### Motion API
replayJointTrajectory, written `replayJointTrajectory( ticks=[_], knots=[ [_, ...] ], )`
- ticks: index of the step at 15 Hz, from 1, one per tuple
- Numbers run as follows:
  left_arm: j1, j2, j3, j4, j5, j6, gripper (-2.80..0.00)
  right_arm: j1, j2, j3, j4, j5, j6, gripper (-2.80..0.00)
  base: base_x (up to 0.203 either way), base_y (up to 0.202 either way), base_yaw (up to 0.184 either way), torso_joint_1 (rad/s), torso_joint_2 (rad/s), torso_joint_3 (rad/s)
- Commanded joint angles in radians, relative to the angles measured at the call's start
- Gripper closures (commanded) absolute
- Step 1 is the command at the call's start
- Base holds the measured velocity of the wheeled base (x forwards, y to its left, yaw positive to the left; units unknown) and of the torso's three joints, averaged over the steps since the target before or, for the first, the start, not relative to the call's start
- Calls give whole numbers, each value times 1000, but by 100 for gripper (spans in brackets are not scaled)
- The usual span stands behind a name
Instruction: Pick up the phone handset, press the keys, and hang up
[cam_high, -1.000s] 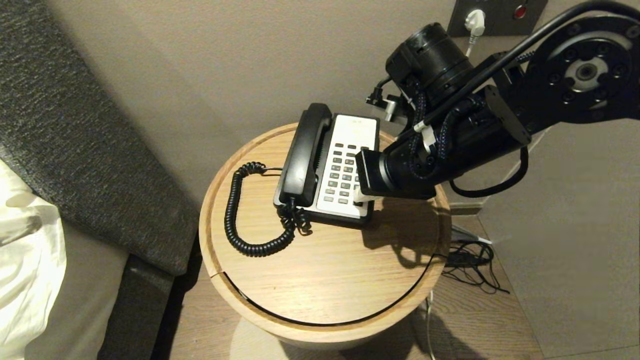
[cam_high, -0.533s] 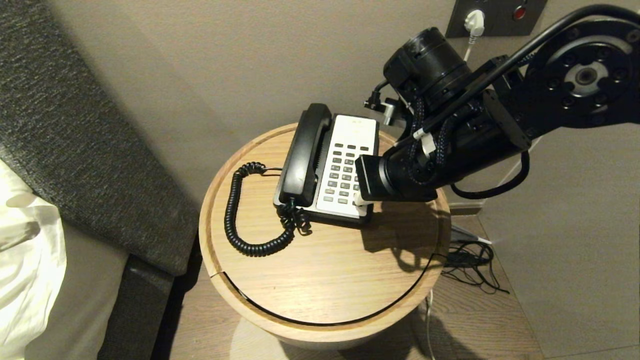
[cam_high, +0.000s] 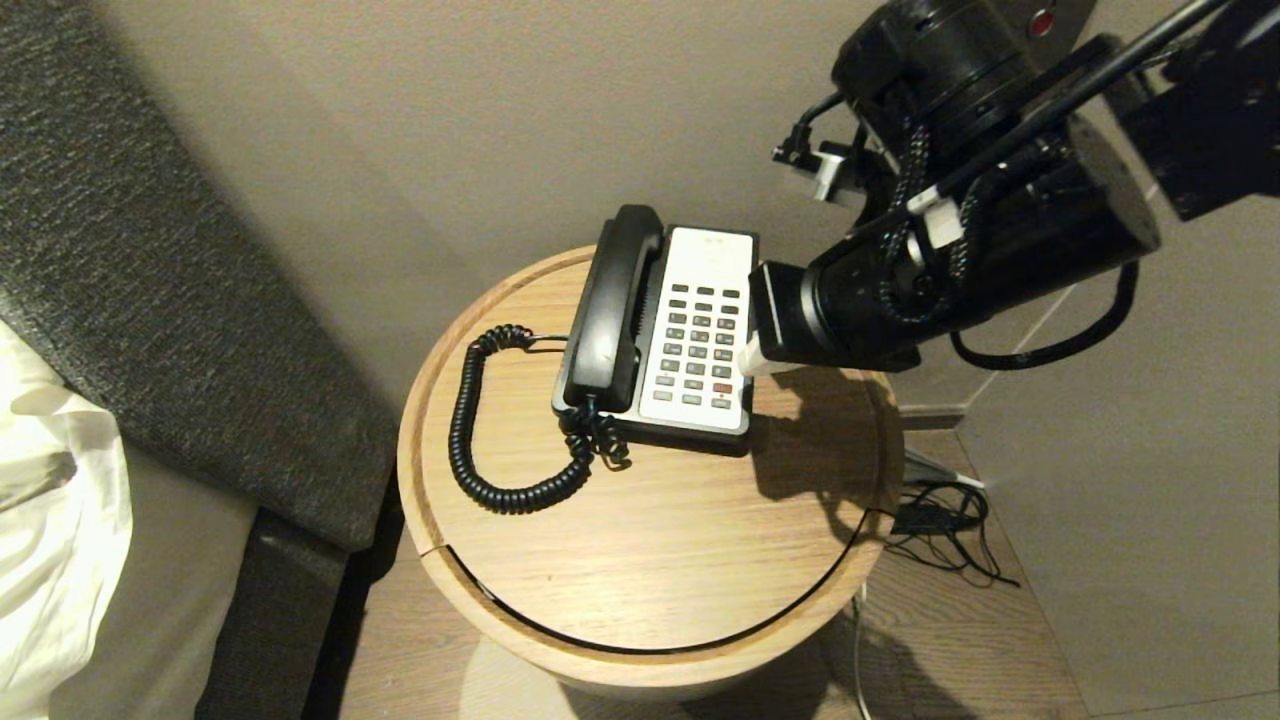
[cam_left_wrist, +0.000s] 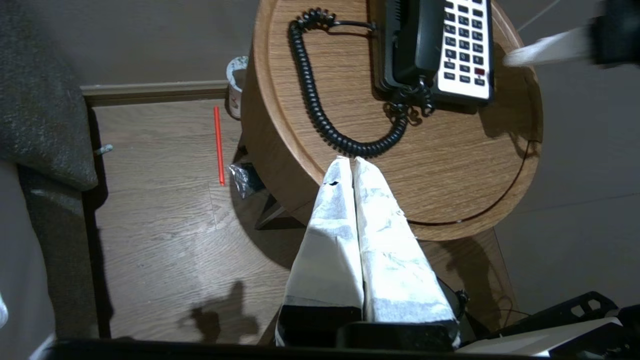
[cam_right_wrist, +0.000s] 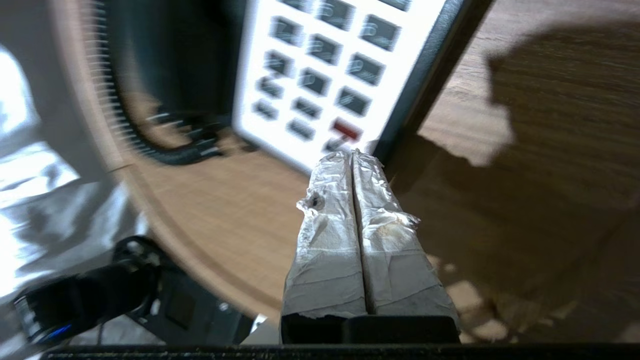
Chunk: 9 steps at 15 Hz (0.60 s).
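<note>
1. Left wrist view, nearest: left gripper (cam_left_wrist: 352, 162) with wrapped fingers pressed together, holding nothing, hanging off the near rim of the round wooden table (cam_high: 640, 560), well apart from the phone.
2. On the table top, a little further: black coiled cord (cam_high: 470, 430) lying in a loop, running to the lower end of the phone handset (cam_high: 610, 305).
3. Handset resting in its cradle on the left side of the phone base (cam_high: 690, 430), not lifted.
4. Just beside it, the keys (cam_high: 700, 345) on the white faceplate, with one red key in the lower right corner.
5. At the right edge of the base: right gripper (cam_right_wrist: 354, 156), fingers pressed together and empty, tips near the red key but apart from the faceplate, above the table.
6. Step in hand, as a judgement: handset on the cradle and closed fingertips beside the keypad, so probably the end of the task, or between key presses; impossible to decide from here.
7. Next move, if pickup is still open: fingers spread and brought across to the handset middle, without dragging the cord.
</note>
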Motion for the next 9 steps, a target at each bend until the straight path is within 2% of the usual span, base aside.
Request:
replayJointTrajectory(
  ticks=[1,3,6,9],
  knots=[
    [15,-1,5,3,3,-4,0,-2,-96,15,10,1,10,0,0,0,0,0,0,0],
    [40,-4,17,-3,3,-10,0,-7,-156,42,18,1,32,0,0,0,0,0,0,0],
    [126,-23,28,4,3,-50,0,-20,-292,128,17,-7,59,0,0,0,0,0,0,0],
    [277,-30,30,-2,4,-63,0,-34,-502,295,9,-34,104,0,0,0,0,0,0,0]
  ],
)
